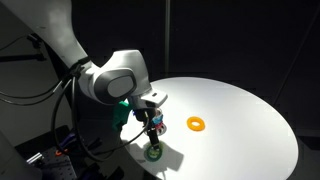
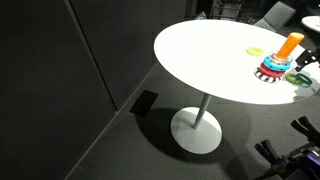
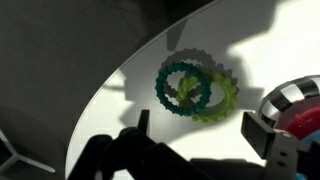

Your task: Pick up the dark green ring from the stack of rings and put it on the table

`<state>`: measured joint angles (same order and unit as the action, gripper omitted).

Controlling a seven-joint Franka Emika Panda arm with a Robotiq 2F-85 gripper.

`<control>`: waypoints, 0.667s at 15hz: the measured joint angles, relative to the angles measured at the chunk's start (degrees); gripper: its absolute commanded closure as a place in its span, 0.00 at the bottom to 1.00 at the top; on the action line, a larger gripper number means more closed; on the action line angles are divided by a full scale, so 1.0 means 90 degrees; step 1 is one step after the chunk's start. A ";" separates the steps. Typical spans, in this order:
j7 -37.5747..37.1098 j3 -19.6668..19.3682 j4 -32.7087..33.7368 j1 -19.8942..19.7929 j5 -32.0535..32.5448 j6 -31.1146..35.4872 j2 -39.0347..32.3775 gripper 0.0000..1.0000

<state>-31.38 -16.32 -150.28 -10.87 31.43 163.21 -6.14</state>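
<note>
Dark green ring (image 3: 165,85) lies flat on the white worktop (image 3: 240,45), overlapping a pale ring (image 3: 232,95), just beside the stack (image 3: 295,108). Claw (image 3: 200,125) hovers above, released and empty. The task looks done. Both rings look like cog-edged plastic doughnuts.

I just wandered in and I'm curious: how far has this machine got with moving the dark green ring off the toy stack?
It looks nearly finished. Done: the dark green ring is off the stack of rings and lies on the table, overlapping a pale yellow-green ring. In hand: nothing; the fingers stand apart, empty. Left: probably only backing away.
</note>
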 measured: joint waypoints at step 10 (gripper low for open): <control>0.1871 0.0412 0.0086 0.0198 -0.1557 -0.1706 0.0440 0.00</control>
<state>-14.54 -12.61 -149.51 -9.09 17.42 147.86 -2.18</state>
